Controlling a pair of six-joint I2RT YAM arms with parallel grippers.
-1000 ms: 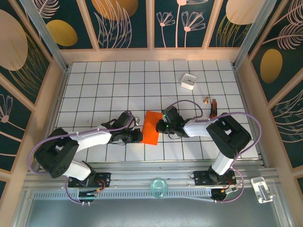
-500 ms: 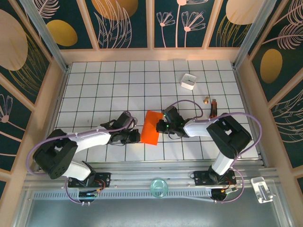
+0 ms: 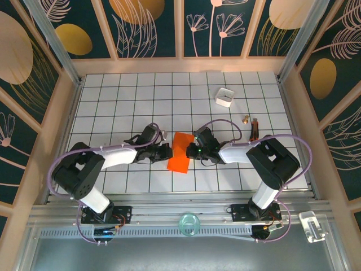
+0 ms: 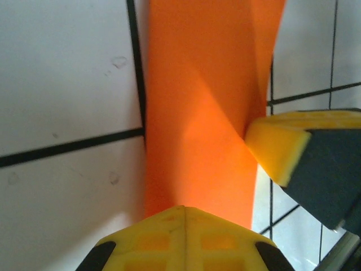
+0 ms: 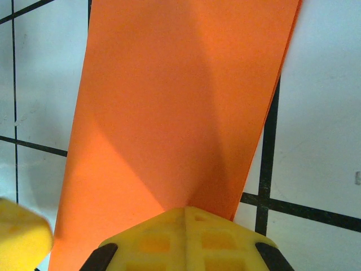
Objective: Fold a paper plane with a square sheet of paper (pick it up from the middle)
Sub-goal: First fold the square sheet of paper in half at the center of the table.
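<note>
The square sheet of paper [image 3: 179, 152] is bright orange-red, folded narrow and lying mid-table between both arms. My left gripper [image 3: 167, 151] is at its left edge and my right gripper [image 3: 190, 150] at its right edge. In the left wrist view the paper [image 4: 197, 113] runs into the shut yellow jaws of my left gripper [image 4: 186, 210], and the right gripper's fingertip [image 4: 276, 148] touches the paper's far edge. In the right wrist view the paper [image 5: 180, 101] creases into the shut jaws of my right gripper [image 5: 186, 211]. No finished paper plane is visible.
A small white box [image 3: 224, 96] stands at the back right. A small brass piece [image 3: 246, 119] and a dark reddish stick [image 3: 254, 129] lie behind the right arm. The wooden frame walls [image 3: 72, 107] bound the gridded table.
My left gripper has moved away from the near edge to the paper's left edge and shut on it. The paper looks as wide as before. The right arm has stayed put.
</note>
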